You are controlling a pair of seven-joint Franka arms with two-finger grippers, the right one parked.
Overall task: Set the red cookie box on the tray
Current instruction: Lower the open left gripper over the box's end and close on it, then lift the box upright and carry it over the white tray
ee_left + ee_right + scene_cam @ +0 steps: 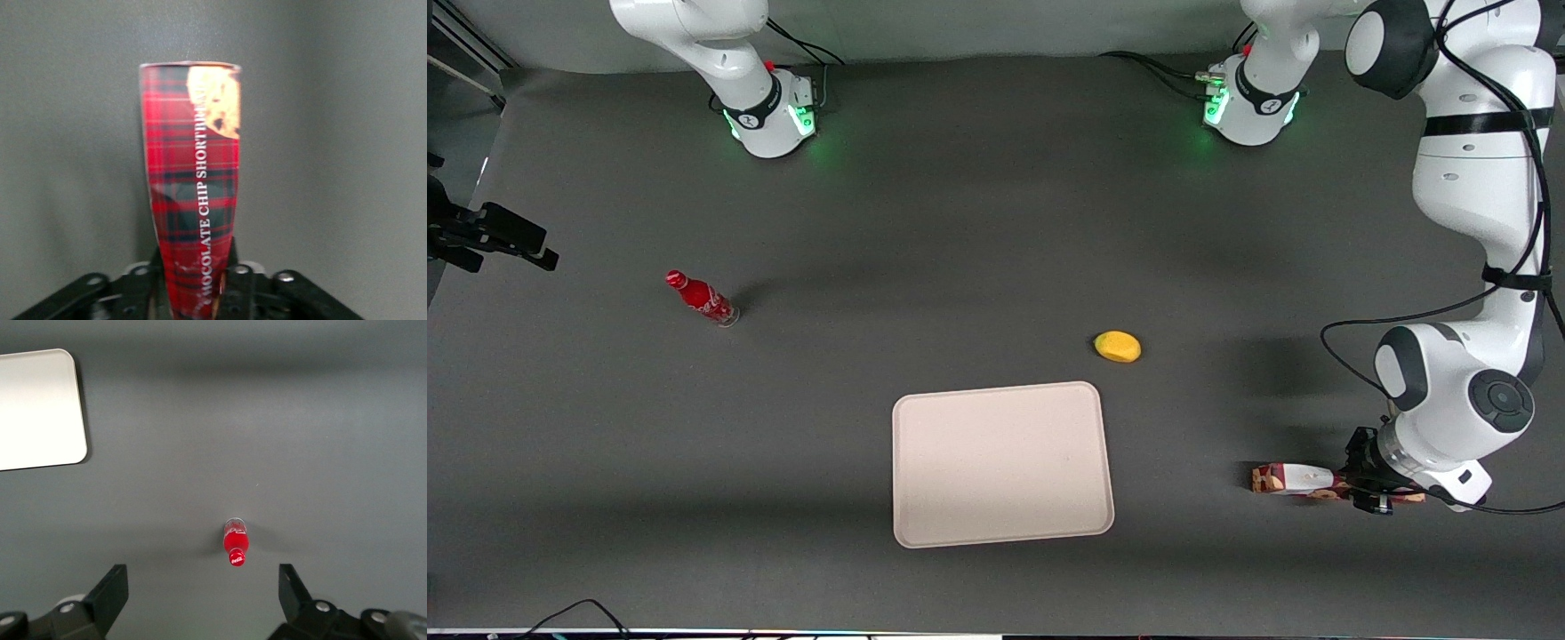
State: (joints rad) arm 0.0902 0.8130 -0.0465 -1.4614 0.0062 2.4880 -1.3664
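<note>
The red cookie box [1294,481] is a long slim tartan-red carton with a white patch and printed cookies. It lies toward the working arm's end of the table, well apart from the tray. In the left wrist view the cookie box [193,167] runs straight out from between the fingers. My left gripper [1369,494] straddles one end of the box, and its jaws press on both long sides [198,270]. The cream-white tray [1003,462] lies flat with nothing on it, near the front camera; its corner also shows in the right wrist view [37,407].
A yellow fruit [1118,346] lies just off the tray's corner, farther from the camera than the tray. A small red bottle [703,298] stands toward the parked arm's end of the table and shows in the right wrist view [235,547].
</note>
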